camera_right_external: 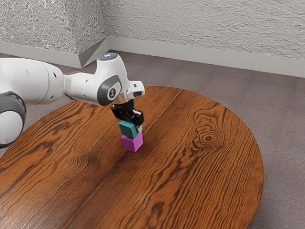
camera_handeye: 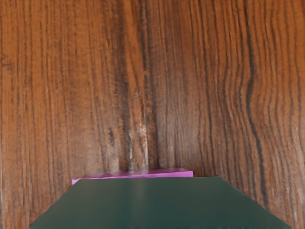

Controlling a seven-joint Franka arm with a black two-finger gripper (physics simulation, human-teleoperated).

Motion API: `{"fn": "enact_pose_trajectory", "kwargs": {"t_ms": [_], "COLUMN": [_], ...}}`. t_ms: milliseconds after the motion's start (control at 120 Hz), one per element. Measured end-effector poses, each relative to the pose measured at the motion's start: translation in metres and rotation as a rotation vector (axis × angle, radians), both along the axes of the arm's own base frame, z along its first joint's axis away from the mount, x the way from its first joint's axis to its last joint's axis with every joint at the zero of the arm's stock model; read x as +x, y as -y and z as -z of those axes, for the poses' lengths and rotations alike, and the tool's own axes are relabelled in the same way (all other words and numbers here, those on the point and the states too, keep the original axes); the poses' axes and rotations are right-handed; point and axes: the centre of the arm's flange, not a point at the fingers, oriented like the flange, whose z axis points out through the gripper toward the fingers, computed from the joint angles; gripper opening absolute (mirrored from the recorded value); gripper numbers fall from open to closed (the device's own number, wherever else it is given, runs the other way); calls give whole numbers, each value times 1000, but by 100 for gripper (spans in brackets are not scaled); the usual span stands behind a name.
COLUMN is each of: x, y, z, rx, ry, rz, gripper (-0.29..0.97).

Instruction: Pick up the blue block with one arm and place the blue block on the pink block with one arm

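Blue block (camera_right_external: 127,128), gripped by jaws of the arm (camera_right_external: 86,88) bent downward, sits on pink block (camera_right_external: 132,142) toward the table's (camera_right_external: 200,181) far edge

Two blocks total: one teal block (camera_right_external: 127,128) and one pink block (camera_right_external: 132,142). Just one table (camera_right_external: 205,162), one arm (camera_right_external: 57,86) and one gripper (camera_right_external: 129,123) on it, plus two walls (camera_right_external: 205,21) out back.

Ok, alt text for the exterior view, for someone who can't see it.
A white robot arm reaches from the view's left over a round wooden table, its black claw at a blue block that sits on a pink block.
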Motion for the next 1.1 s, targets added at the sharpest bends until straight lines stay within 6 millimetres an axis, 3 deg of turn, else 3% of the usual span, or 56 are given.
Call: {"fn": "enact_pose_trajectory", "kwargs": {"t_ms": [133,417,608,667,792,883,933,950,1050,1100], "x": [-2,-1,-1,-3,-24,-31,-40,-44,-88,-116], "y": [-10,-14,-10,-6,-4,-7,-5,-3,6,9], "z": [0,1,-1,-12,-50,-66,-87,-98,-208,-241], "rx": [-3,-3,-19,-24,-39,-46,-50,-51,-65,-72], "ry": [-3,-3,-3,12,45,63,87,99,207,227], "rz": [-19,-27,-22,-15,-21,-32,-31,-28,-4,3], "gripper": [34,32,52,56,61,64,65,65,66,66]}}
